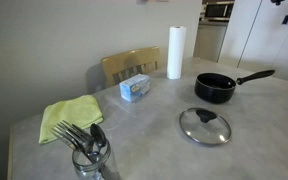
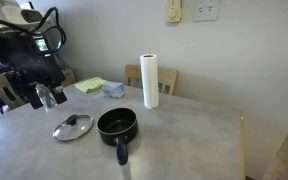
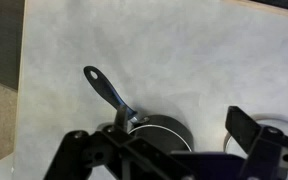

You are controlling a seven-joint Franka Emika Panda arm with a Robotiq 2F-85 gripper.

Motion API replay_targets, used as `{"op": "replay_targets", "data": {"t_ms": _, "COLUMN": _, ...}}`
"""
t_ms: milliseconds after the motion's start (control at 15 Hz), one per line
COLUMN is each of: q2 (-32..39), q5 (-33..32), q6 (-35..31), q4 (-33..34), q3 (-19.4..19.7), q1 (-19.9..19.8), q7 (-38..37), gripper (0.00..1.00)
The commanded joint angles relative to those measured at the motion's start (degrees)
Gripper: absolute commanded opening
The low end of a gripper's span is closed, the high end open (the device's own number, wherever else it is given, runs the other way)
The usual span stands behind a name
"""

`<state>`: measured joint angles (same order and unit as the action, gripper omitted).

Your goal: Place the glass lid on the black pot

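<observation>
Starting with the pale grey bench [image 1: 144,135], we see the black pot [image 1: 215,88] standing uncovered on it, round and shallow, with one long straight handle. The glass lid [image 1: 204,126] lies flat near the pot without touching it: clear glass, metal rim, small dark knob. In the wrist view our fingers [image 3: 242,125] stand apart, holding nothing.

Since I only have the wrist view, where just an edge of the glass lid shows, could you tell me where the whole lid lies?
Observer: The glass lid lies flat on the table, knob up, beside the black pot, not touching it.
Operator: Does anything stand near the pot?
Observer: A paper towel roll stands upright beyond it, apart.
Operator: Anything else?
Observer: A glass jar of cutlery stands well away, by a green cloth.
</observation>
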<state>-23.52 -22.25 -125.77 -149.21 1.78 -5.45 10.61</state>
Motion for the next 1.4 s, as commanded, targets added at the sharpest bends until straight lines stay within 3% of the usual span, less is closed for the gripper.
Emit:
{"op": "replay_targets", "data": {"t_ms": 0, "q2": 0.0, "q5": -0.2, "q6": 0.2, "q4": 0.1, "q3": 0.4, "q1": 0.5, "q7": -0.1, "gripper": 1.00}}
{"op": "replay_targets", "data": {"t_ms": 533, "q2": 4.9, "q5": 19.0, "q6": -0.5, "q4": -2.3, "q3": 1.3, "q1": 8.9, "q7": 7.8, "gripper": 1.00}}
{"op": "replay_targets", "data": {"t_ms": 733, "q2": 5.8, "q5": 15.5, "q6": -2.7, "q4": -3.2, "q3": -0.8, "q1": 8.3, "q7": 5.3, "gripper": 1.00}}
{"op": "replay_targets", "data": {"t_ms": 1000, "q2": 5.2, "q5": 16.4, "q6": -1.1, "q4": -2.7, "q3": -0.6, "q1": 8.8, "q7": 5.5, "gripper": 1.00}}
{"op": "replay_targets", "data": {"t_ms": 1133, "q2": 6.8, "q5": 20.0, "q6": -6.0, "q4": -3.8, "q3": 0.1, "q1": 9.4, "q7": 4.6, "gripper": 1.00}}
{"op": "replay_targets", "data": {"t_ms": 1333, "q2": 11.9, "q5": 31.6, "q6": -19.2, "q4": -5.6, "q3": 0.2, "q1": 11.8, "q7": 3.0, "gripper": 1.00}}
